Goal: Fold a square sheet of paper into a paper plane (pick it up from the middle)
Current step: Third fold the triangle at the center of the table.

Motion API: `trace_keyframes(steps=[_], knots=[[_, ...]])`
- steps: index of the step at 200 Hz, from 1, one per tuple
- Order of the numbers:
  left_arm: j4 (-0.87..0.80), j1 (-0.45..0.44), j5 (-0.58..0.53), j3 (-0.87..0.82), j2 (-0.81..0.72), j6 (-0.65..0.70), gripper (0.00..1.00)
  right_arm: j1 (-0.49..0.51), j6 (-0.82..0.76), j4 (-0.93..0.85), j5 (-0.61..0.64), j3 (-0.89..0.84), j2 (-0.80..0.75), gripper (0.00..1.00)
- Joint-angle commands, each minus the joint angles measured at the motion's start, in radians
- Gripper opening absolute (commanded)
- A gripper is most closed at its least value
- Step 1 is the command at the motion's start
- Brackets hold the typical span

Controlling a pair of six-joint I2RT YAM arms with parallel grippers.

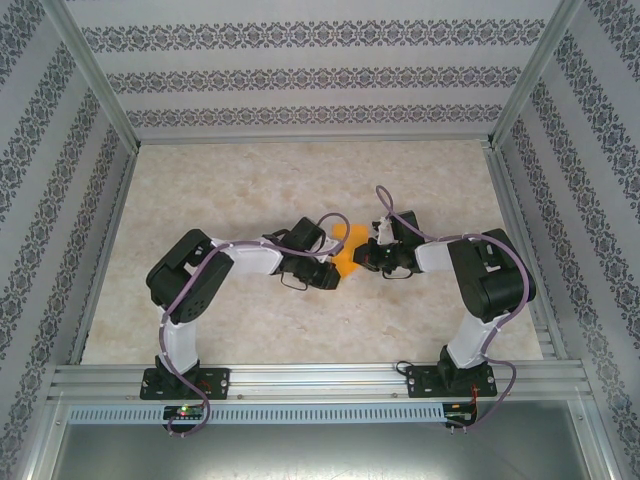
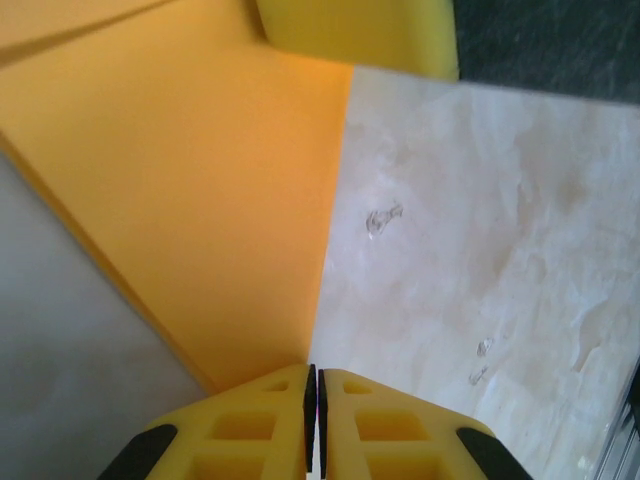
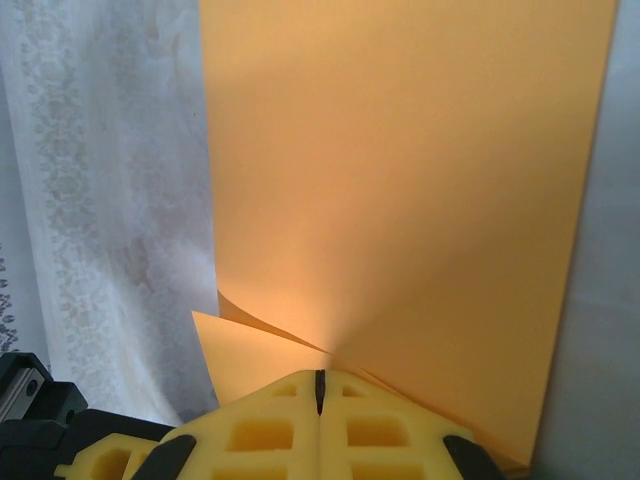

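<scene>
**Both end effectors pinched on the orange sheet, mid-table**

On my left wrist feed, the left end effector [image 2: 312, 372] has its yellow foam fingers [image 2: 250, 430] pressed together, with only a hairline seam between them. A corner of the orange sheet [image 2: 230, 200] runs into that seam, so I read it as clamped on the paper. The sheet fans out from there toward 12 o'clock. At its far edge a yellow finger of the right end effector [image 2: 360, 35] touches it.

On my right wrist feed, the right end effector [image 3: 320, 378] is likewise closed on the sheet [image 3: 400, 180]. Layered flaps curl apart just at 10 o'clock of the tips. The paper stands tall and smooth in front of this camera.

From above, the left end effector [image 1: 335, 272] comes in from 9 o'clock and the right end effector [image 1: 366, 258] from 3 o'clock. The sheet [image 1: 347, 252] sits between them near the table's centre, looking thin, matte and sharply creased.

The table [image 1: 250, 190] is a pale, marbled beige surface, bare toward 12 o'clock and out to both sides. Aluminium rails [image 1: 300, 378] edge it at 6 o'clock. Walls [image 1: 300, 75] with striped floral paper close it in at 9, 12 and 3 o'clock.
</scene>
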Motion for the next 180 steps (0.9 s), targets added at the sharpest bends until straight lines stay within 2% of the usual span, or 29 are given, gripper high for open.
trace_keyframes(steps=[1, 60, 121, 136, 180], knots=[[-0.169, -0.018, -0.021, -0.051, -0.019, 0.037, 0.14, -0.029, -0.041, -0.156, 0.105, -0.024, 0.052, 0.00], [-0.208, -0.017, -0.039, -0.073, -0.067, 0.057, 0.14, -0.030, -0.050, -0.174, 0.084, -0.010, 0.042, 0.00], [-0.181, -0.015, -0.030, 0.001, -0.166, 0.005, 0.18, -0.023, -0.051, -0.195, 0.052, 0.006, 0.016, 0.00], [-0.176, -0.015, -0.024, 0.036, -0.163, 0.000, 0.21, -0.020, -0.042, -0.187, 0.042, 0.008, 0.008, 0.00], [-0.166, -0.015, -0.021, 0.134, -0.078, 0.009, 0.22, -0.015, 0.022, -0.131, -0.002, 0.006, -0.044, 0.00]])
